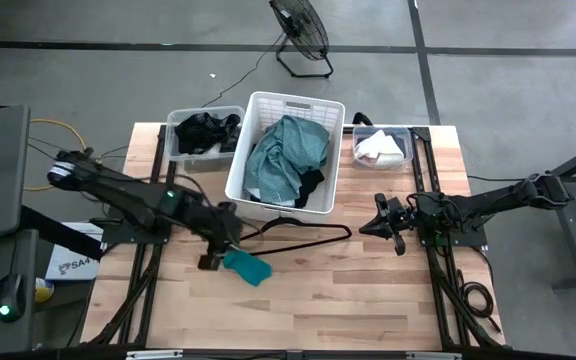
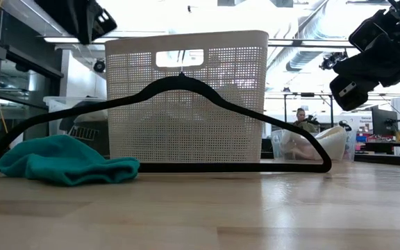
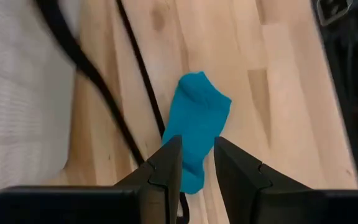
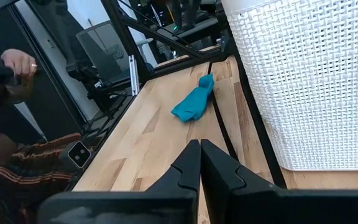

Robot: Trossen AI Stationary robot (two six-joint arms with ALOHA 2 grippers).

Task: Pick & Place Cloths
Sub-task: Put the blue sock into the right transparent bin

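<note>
A small bright teal cloth lies crumpled flat on the wooden table, near and to the left of the white basket. My left gripper hovers above the cloth's left end, slanting down, fingers a little apart and holding nothing. The basket holds a large teal-green cloth and a black one. My right gripper waits shut at the table's right, level and pointing left.
A thin black hanger rests on its bar and leans toward the basket's near wall, just right of the teal cloth. A clear bin with black cloths stands far left, and one with white cloth far right. Bare wood lies along the near edge.
</note>
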